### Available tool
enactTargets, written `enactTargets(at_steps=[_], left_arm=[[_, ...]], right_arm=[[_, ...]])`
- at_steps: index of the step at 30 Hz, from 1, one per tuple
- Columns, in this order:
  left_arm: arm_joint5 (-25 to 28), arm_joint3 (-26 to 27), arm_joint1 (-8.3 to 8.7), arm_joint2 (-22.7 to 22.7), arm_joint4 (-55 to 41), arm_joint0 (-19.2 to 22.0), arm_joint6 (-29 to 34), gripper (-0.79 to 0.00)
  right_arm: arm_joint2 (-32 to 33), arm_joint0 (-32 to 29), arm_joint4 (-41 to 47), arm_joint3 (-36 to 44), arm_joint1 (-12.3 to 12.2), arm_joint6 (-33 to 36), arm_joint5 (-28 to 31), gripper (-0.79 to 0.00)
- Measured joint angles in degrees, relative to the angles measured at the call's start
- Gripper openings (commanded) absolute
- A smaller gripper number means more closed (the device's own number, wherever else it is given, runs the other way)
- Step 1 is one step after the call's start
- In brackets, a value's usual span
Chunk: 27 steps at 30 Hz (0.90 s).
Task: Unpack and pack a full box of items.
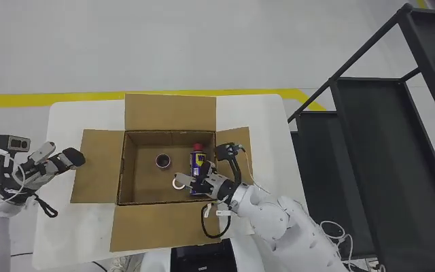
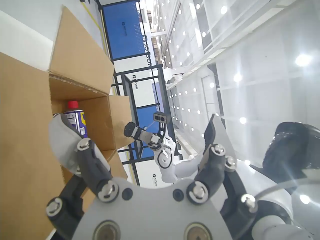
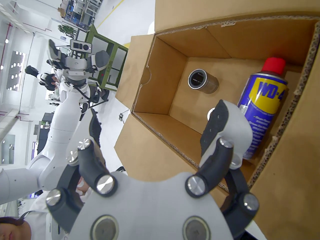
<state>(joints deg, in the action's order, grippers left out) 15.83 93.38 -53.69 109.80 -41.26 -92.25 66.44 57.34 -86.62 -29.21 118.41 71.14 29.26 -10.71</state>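
Observation:
An open cardboard box (image 1: 170, 112) stands in the middle of the white table (image 1: 81, 112). Inside lie a blue and yellow spray can (image 1: 198, 164) with a red cap, a dark metal cylinder (image 1: 163, 160) and a small white item (image 1: 178, 183). My right gripper (image 1: 196, 182) hangs open and empty over the box's front right corner, just above the spray can (image 3: 262, 101) and near the cylinder (image 3: 202, 81). One of its fingers (image 3: 225, 123) partly hides the white item. My left gripper (image 1: 58, 160) is open and empty, outside the box beyond its left flap (image 2: 25, 126).
All four box flaps are folded outward; the front flap (image 1: 160, 224) reaches the table's near edge. A dark metal shelf rack stands to the right of the table. A yellow floor line (image 1: 68, 98) runs behind it.

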Motion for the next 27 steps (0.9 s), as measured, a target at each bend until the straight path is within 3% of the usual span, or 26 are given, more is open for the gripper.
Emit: enactTargets(at_steps=[14,22,27], left_arm=[[-0.14,0.04,0.01,0.09,-0.14,-0.12,0.20,0.000],[-0.14,0.04,0.01,0.09,-0.14,-0.12,0.20,0.000],[-0.14,0.04,0.01,0.09,-0.14,-0.12,0.20,0.000]], right_arm=[[-15.98,25.67,1.86,-16.89,6.24,10.25,-24.34,0.000],[-21.41,31.12,4.73,-23.24,9.52,9.93,-31.03,0.000],[-21.73,31.38,5.01,-23.65,9.76,9.86,-31.27,0.000]])
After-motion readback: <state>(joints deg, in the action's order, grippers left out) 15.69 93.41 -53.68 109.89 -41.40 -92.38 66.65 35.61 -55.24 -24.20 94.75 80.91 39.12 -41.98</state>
